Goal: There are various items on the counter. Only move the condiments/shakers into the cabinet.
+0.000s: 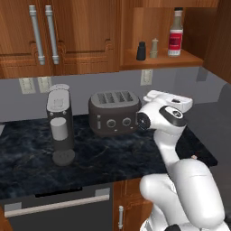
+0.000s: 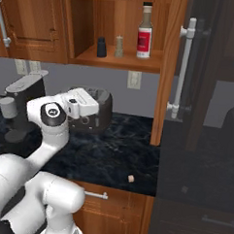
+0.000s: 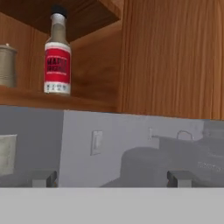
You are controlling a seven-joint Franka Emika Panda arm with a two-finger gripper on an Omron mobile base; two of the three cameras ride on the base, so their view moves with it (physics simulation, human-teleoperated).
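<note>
Black shaker [image 1: 141, 51], wooden shaker [image 1: 154, 48], bottle [image 1: 175, 38] in row on cabinet [image 1: 158, 60] niche shelf, black shaker leftmost, bottle rightmost. Counter [image 1: 113, 155] below. Toaster [image 1: 114, 113] on counter, under niche, against wall. Coffee machine [image 1: 60, 124] left of toaster. Gripper [image 3: 112, 178] over counter, right of toaster, facing wall below bottle.
</note>
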